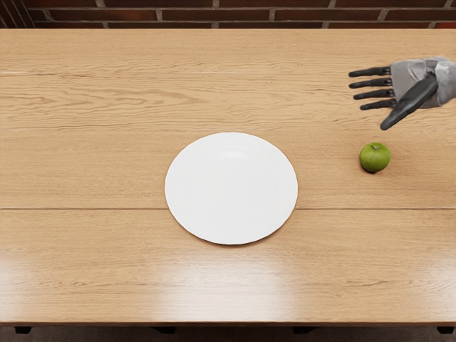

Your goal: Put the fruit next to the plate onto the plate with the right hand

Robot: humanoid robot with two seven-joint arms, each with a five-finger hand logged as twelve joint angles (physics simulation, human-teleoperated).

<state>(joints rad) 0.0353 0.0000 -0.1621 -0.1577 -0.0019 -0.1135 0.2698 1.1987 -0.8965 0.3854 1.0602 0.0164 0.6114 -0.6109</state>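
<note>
Pale wooden planks make up the table (85, 107), which fills nearly the whole head view, with a strip of red brick wall (178, 14) running along the top edge at twelve o'clock. A round white plate (231, 188) lies flat near the middle of the table, slightly toward six o'clock from the centre, and a long seam between two planks passes under its lower part. A small green apple (375, 157) sits at about three o'clock from the plate. It rests stem-up on the bare wood, well clear of the plate's rim and not touching it. The right hand (399, 85) comes in from the right edge and hangs in the air at roughly one o'clock from the apple, close to it but clearly apart. Its four dark fingers (370, 72) are stretched out straight and slightly fanned, pointing toward nine o'clock. The thumb (407, 105) angles down toward seven o'clock, in the apple's direction. The hand is spread wide and grasps nothing. Its grey wrist is cut off by the frame at three o'clock.
</note>
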